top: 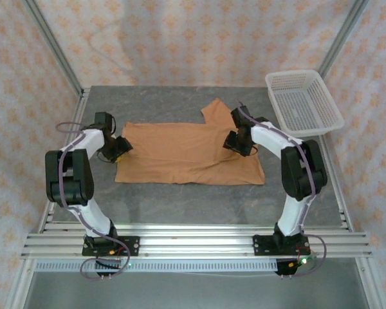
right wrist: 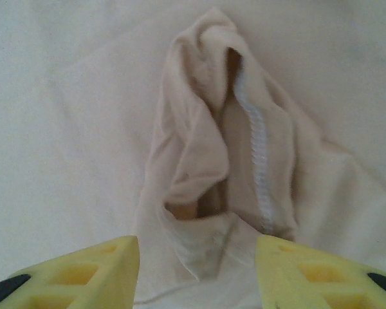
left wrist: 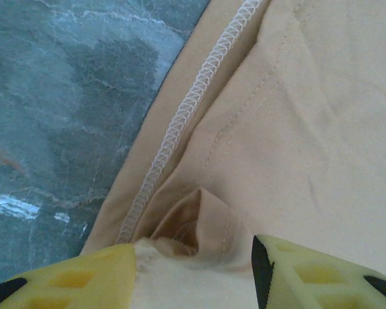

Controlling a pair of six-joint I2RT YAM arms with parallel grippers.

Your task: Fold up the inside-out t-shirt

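Note:
The inside-out t-shirt (top: 186, 151), orange-tan, lies spread flat across the middle of the table, with one sleeve (top: 215, 111) pointing toward the back. My left gripper (top: 119, 149) is down at the shirt's left edge. Its yellow jaws (left wrist: 193, 270) stand apart around a small raised pucker of cloth (left wrist: 202, 215), beside a white overlock seam (left wrist: 180, 122). My right gripper (top: 237, 145) is low over the shirt's right part. Its jaws (right wrist: 196, 270) are also apart, with a bunched fold and white seam (right wrist: 257, 154) rising just ahead of them.
A white mesh basket (top: 303, 103) stands at the back right corner of the table. Bare grey tabletop (left wrist: 51, 96) lies left of the shirt's edge. Metal frame posts (top: 51, 45) rise at the back corners.

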